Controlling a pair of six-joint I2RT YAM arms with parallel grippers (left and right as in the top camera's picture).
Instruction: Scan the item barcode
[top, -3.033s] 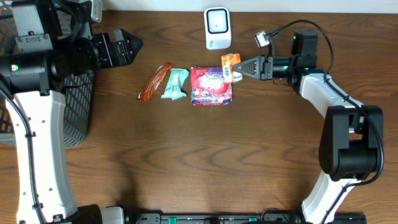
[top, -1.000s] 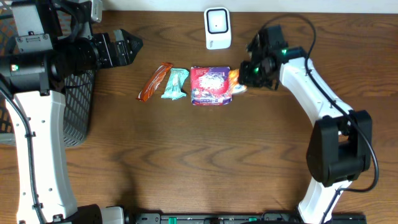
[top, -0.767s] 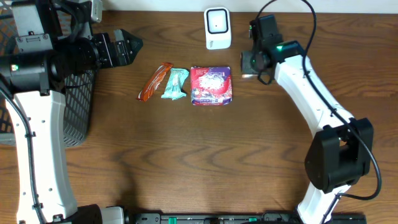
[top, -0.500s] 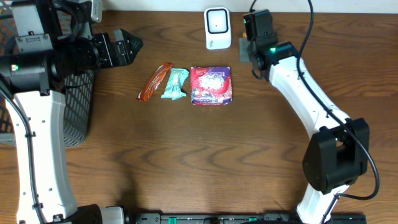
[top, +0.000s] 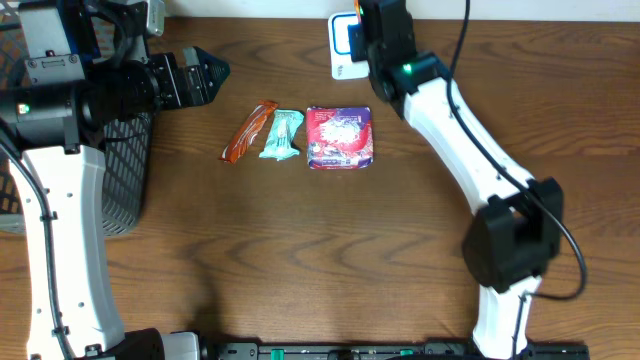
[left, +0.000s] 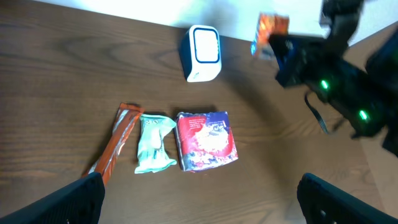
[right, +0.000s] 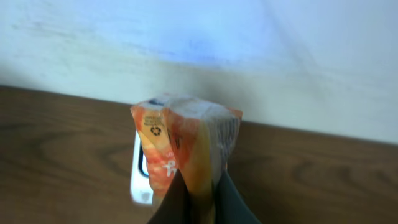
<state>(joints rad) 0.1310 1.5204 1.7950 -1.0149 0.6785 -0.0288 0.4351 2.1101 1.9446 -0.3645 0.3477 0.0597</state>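
The orange packet (right: 186, 146) is pinched at its lower edge in the right gripper (right: 200, 200). It is held clear of the worktop (top: 300, 250), near the white scanner (left: 202, 50) at the top centre of the overhead frame.

To scan well, I judge the barcode must face the scanner's window squarely and be held steady. The packet is creased, so a slight tilt may help, and the fingers should not cover the code. Where the barcode sits I cannot tell.

The right wrist view shows the packet's print, with the scanner peeking out at its lower left; overhead, the arm hides nearly all of the packet. The left wrist view shows the packet aloft, right of the scanner — with a red pouch (left: 205, 140), a teal packet (left: 152, 143) and a brown bar (left: 115, 143) in a row lower down.

The left gripper (top: 210, 72) stands wide and empty at upper left overhead — beside a basket (top: 125, 170).
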